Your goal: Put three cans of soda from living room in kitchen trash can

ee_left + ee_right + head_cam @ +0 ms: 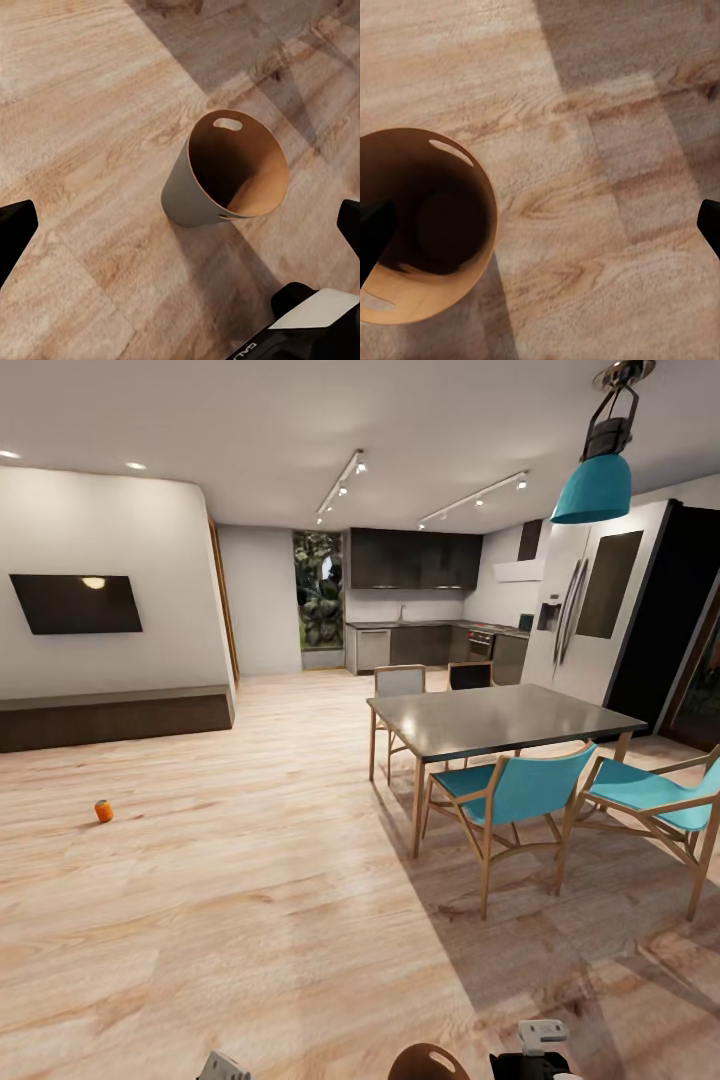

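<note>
One orange-red soda can (104, 811) sits on the wood floor (250, 880), well to the left of the dining table (500, 720) and apart from its teal chairs (515, 795). The trash can (229, 172) stands upright on the floor far nearer the robot than the table, its rim just showing in the head view. Both arms point down: the left gripper (180, 225) and right gripper (540, 229) each have fingers spread wide, holding nothing, above the bin.
</note>
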